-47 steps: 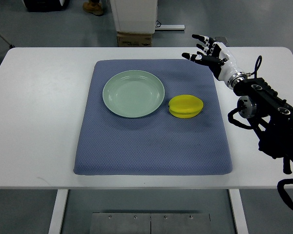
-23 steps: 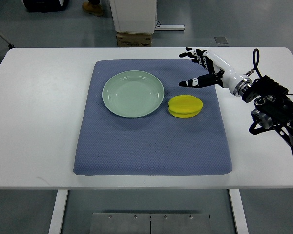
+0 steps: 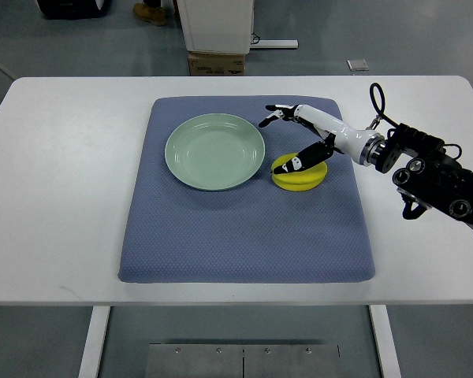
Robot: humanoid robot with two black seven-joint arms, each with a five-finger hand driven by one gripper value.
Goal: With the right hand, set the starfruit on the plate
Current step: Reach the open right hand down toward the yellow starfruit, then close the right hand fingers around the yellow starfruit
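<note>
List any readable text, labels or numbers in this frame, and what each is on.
No text can be read.
Cardboard box past the table: no print can be made out.
Small flat object on the floor: too small to tell if it carries print.
Plate, starfruit, mat, right hand: no markings visible.

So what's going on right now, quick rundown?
Right hand open, fingers spread over the starfruit, not gripping. Starfruit on the blue mat, right of the plate. Plate bare. Path unobstructed.
</note>
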